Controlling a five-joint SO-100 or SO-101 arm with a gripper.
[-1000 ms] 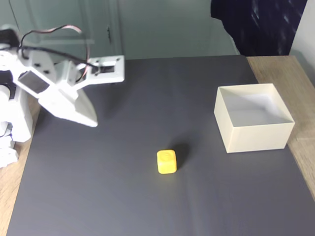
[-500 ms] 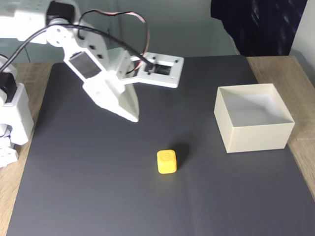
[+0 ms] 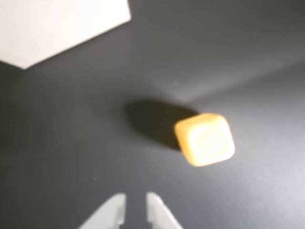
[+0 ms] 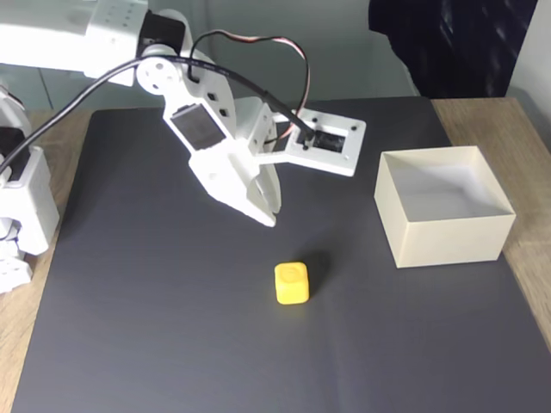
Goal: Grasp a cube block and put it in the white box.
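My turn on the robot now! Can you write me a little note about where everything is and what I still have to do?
Gripper: holds nothing, hanging above the dark mat, up and to the left of the cube in the fixed view. In the wrist view its fingertips are only a small gap apart.
Cube block: yellow, sitting on the mat, untouched.
White box: open on top, nothing inside, on the right of the mat in the fixed view.
Done: nothing picked up yet.
Left: open the jaws wider, go down over the cube, grab it, carry it to the box, drop it in.
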